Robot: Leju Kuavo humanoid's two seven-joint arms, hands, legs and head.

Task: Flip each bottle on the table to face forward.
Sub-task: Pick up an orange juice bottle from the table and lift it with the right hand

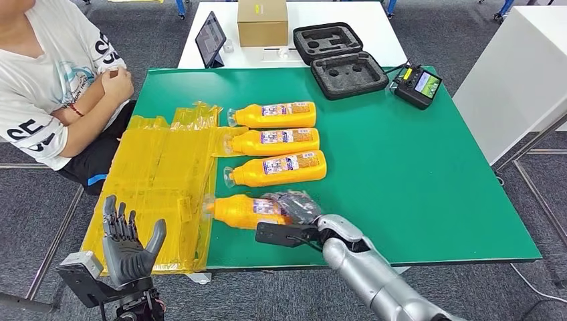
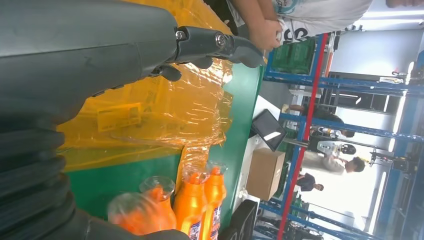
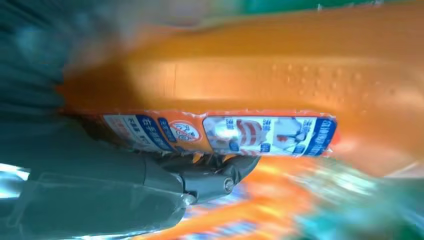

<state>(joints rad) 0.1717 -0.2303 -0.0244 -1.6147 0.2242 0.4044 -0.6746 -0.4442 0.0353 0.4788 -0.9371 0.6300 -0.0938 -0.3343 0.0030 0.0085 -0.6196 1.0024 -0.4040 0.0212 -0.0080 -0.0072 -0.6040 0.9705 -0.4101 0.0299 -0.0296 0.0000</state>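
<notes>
Several orange bottles with clear caps lie in a column on the green table (image 1: 414, 167), caps toward the left. My right hand (image 1: 294, 208) grips the nearest bottle (image 1: 242, 210) around its body; the right wrist view shows that bottle (image 3: 280, 85) close up, its label edge (image 3: 220, 134) turned toward my fingers. The three farther bottles (image 1: 277, 168), (image 1: 274, 141), (image 1: 274, 115) lie with labels up. My left hand (image 1: 127, 244) is raised off the table's near left corner, fingers spread, holding nothing; the left wrist view shows its fingers (image 2: 210, 42) over the yellow plastic.
Crumpled yellow plastic wrap (image 1: 157, 180) covers the table's left part. A person (image 1: 60, 80) sits at the left, arms folded. At the back stand a black foam case (image 1: 341, 53), a controller (image 1: 418, 85), a tablet (image 1: 210, 39) and a cardboard box (image 1: 262, 21).
</notes>
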